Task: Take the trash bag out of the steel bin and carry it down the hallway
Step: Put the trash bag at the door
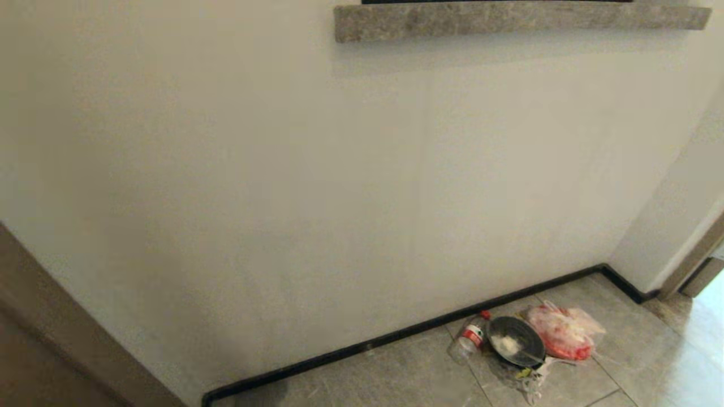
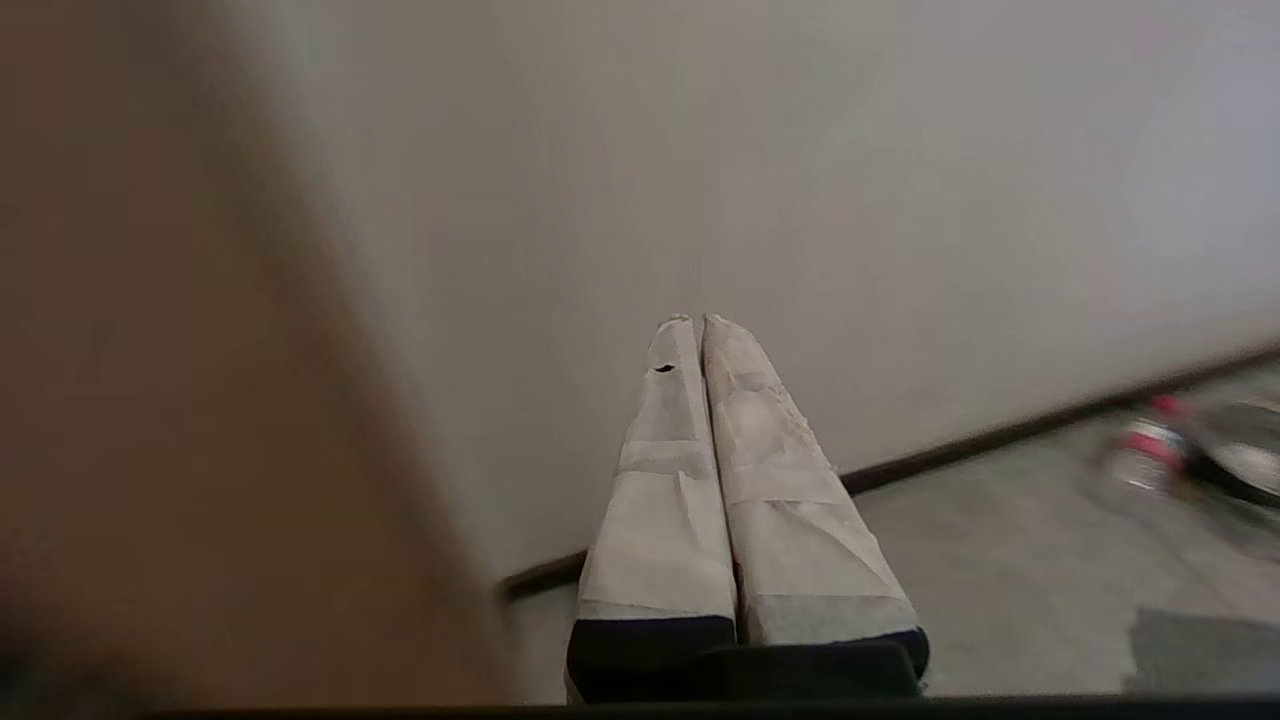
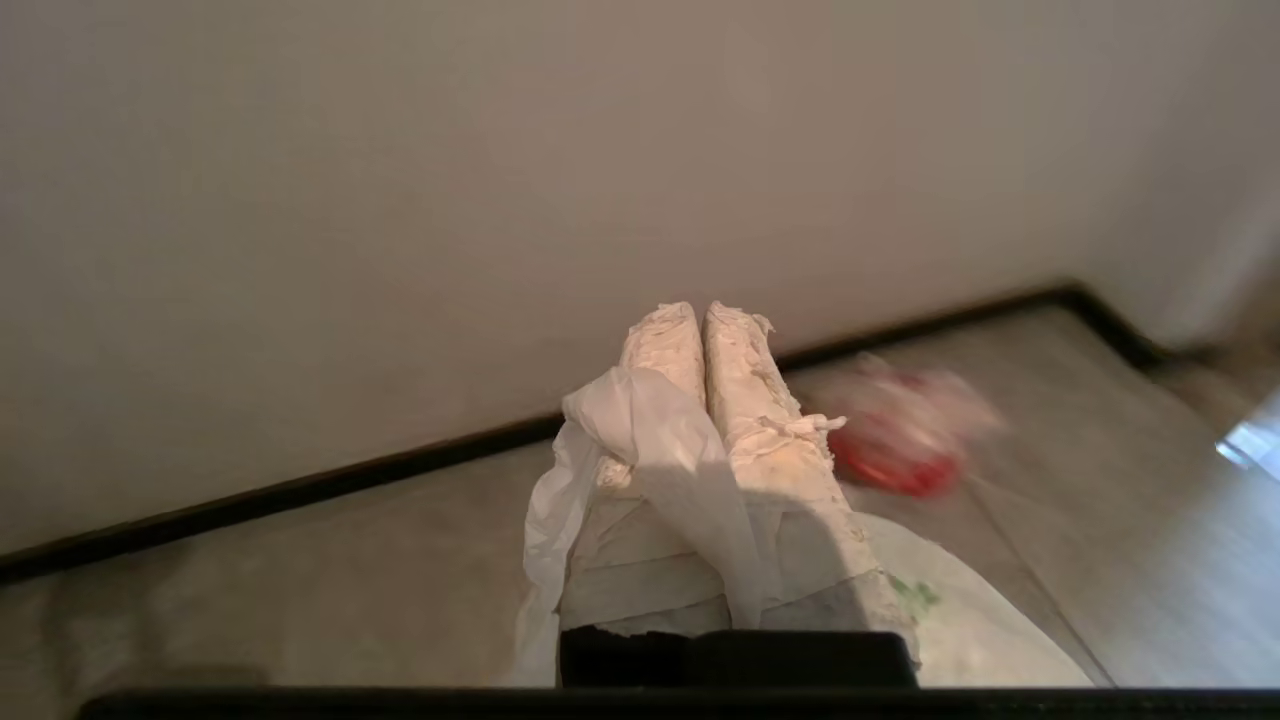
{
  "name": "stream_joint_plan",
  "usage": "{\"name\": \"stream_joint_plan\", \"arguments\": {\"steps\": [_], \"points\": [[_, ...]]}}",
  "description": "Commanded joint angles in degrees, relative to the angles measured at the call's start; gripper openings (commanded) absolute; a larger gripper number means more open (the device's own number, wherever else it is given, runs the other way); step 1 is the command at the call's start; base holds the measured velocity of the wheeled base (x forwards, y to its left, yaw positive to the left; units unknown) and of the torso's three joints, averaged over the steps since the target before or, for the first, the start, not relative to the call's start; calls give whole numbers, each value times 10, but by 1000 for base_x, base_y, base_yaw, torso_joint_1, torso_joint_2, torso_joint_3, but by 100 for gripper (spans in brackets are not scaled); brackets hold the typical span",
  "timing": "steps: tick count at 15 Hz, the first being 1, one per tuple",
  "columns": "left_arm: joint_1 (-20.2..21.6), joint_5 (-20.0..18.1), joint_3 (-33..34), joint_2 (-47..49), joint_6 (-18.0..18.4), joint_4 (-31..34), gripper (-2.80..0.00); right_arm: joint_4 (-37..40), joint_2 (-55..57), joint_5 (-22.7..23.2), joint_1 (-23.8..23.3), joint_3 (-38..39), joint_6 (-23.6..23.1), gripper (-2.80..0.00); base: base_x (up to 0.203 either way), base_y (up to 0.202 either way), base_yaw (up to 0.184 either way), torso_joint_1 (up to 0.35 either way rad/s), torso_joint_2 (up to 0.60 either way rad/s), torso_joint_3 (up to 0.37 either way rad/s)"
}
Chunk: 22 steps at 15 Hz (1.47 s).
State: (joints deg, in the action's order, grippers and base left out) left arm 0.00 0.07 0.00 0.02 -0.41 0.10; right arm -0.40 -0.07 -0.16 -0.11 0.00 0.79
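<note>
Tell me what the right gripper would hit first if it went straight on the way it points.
Probably the white wall, low down near the black baseboard. The right gripper, shut on the trash bag, points at it with nothing between, though depth is unclear.

Plain white wall [image 1: 317, 186] fills most of head view, w/ grey stone ledge [image 1: 520, 20] mounted near top and black baseboard [image 1: 396, 336] along bottom, turning an inside corner at right. Floor [image 1: 407, 376]: large grey marbled tiles, brighter sheen at far right by brown wooden door frame [image 1: 693, 260]. Second brown wood frame [image 1: 62, 339] at lower left; light soft and even, faint shading on wall below ledge.
</note>
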Motion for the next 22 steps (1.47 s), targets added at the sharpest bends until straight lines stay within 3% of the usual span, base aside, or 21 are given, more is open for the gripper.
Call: {"name": "stream_joint_plan", "arguments": {"steps": [1,12,22], "points": [[0,0,0,0,0,0,-280,1,0,0,0,0,0,-280,1,-15,165,-3,2,-2],[0,0,0,0,0,0,-280,1,0,1,0,0,0,-280,3,-15,155,1,2,3],[0,0,0,0,1,0,-280,1,0,2,0,0,1,-280,0,0,0,0,0,0]]}}
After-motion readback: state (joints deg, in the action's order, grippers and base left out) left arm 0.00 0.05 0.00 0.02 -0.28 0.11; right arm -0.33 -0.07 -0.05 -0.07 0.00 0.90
